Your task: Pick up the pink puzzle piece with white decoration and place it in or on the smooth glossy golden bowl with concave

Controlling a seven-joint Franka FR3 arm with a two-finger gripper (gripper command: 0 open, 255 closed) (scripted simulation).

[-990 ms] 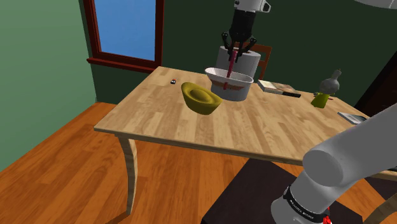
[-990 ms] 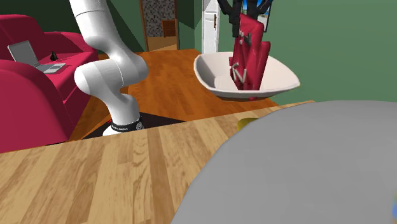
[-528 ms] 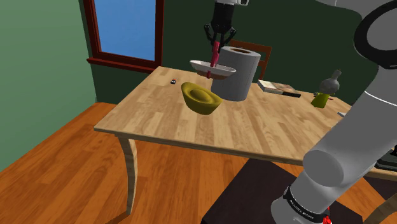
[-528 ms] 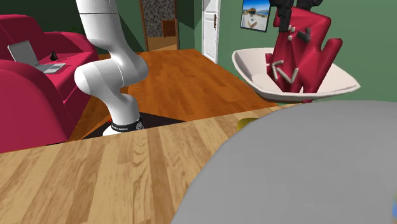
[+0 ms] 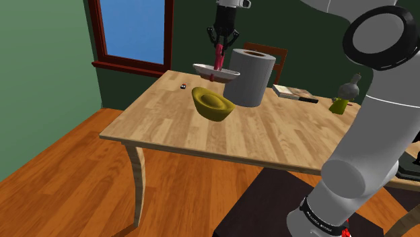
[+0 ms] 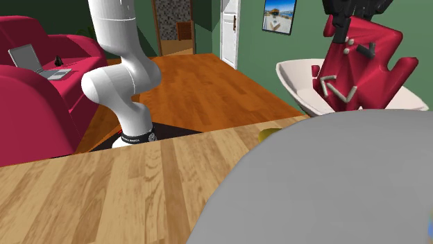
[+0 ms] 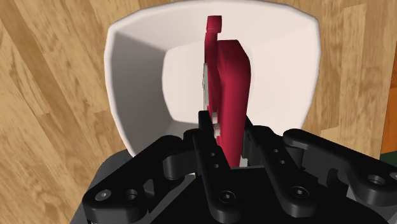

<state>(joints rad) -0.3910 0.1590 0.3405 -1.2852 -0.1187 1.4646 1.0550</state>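
1. Hand [image 7: 227, 130] pinches a crimson-pink puzzle piece [image 7: 229, 76]. Both black fingers press on its flat faces near the upper edge.
2. The puzzle piece hangs upright below the hand. The second exterior view shows pale grey-white marks on its broad face.
3. Its lower end sits inside a white bowl [image 7: 127, 95] with a squarish, rounded rim. Wood grain shows past that rim to the left and right in the wrist view.
4. The white bowl hangs clear of the counter.
5. The golden bowl [image 5: 212, 104] sits on the counter, nearer the camera than the white bowl in the shoulder view. It does not touch the puzzle piece.
6. A grey cylinder [image 5: 252, 77] stands upright on the counter, just to the shoulder view's right of the white bowl.
7. A small dark object [image 5: 183, 86] lies near the counter's far edge, to the shoulder view's left of both bowls.
8. In the second exterior view a red sofa [image 6: 28, 104] carries an open laptop [image 6: 31, 59], beside the white arm [image 6: 118, 76].
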